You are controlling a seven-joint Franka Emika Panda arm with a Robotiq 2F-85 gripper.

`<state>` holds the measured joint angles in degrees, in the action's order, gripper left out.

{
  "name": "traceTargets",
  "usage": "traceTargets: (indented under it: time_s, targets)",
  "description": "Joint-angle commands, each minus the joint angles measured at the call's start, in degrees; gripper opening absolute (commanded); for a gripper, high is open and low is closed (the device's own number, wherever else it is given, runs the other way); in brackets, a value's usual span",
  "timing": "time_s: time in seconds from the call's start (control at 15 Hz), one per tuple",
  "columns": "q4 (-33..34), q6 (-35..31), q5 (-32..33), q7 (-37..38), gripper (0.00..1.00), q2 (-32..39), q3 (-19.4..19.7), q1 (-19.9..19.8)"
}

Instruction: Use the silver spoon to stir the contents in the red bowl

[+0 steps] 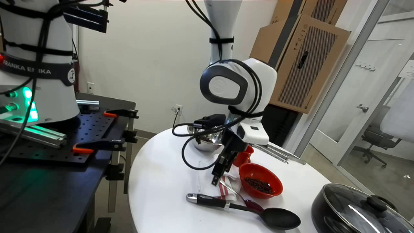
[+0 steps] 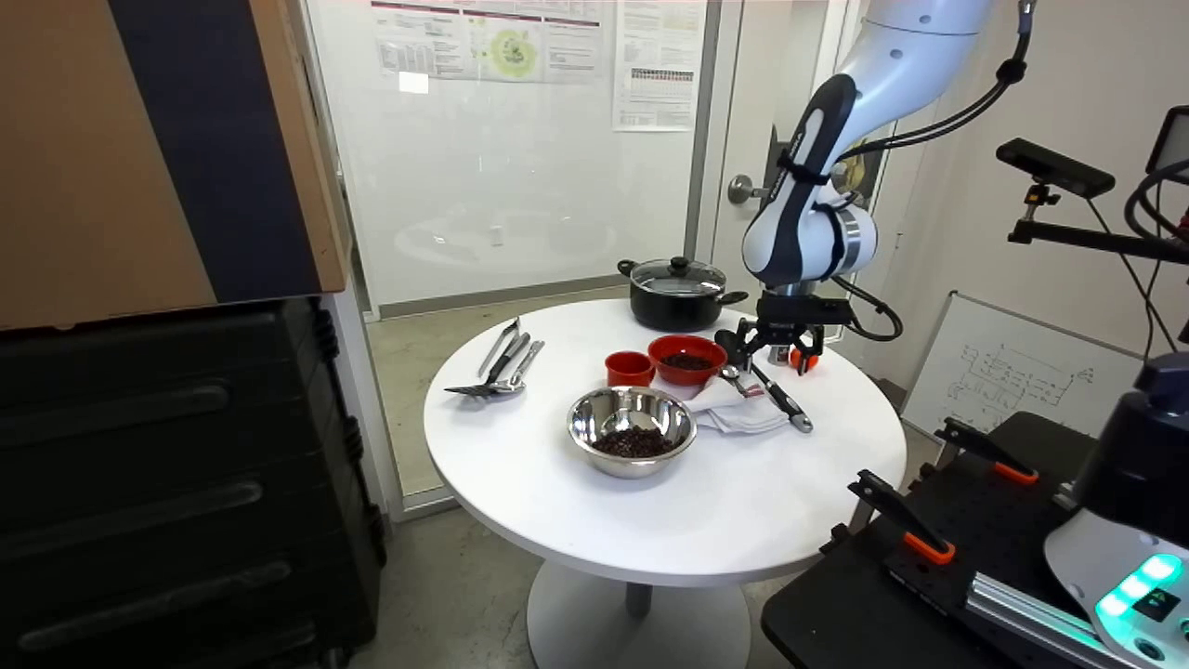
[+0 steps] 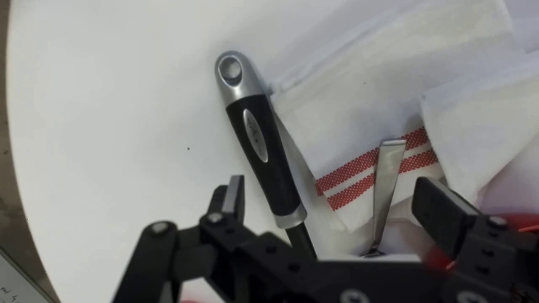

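Gripper is standing empty, fingers wide apart, in the wrist view; the silver spoon is lying with its handle over the towel, right of the black spoon. You are probably needing to shift right, so the fingers are straddling only the silver handle. In an exterior view, the red bowl is resting right of the gripper, holding dark contents; you may be brushing its rim. In an exterior view, the nearer steel bowl is holding similar matter.

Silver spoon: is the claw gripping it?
No: the wrist view shows the claw open, with a visible gap on either side of the silver spoon.
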<state>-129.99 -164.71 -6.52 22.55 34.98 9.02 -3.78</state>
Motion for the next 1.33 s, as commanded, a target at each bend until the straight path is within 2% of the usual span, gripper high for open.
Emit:
traceTargets:
  time_s: [0.0,0.53,1.27]
  targets:
    - [5.7,-0.2,-2.4,0.4,1.00,5.4,-0.1,1.5]
    - [12.8,1.2,-4.1,1.2,1.00,11.5,0.0,3.1]
    - [6.3,1.6,-5.2,-0.7,1.00,4.4,-1.2,1.9]
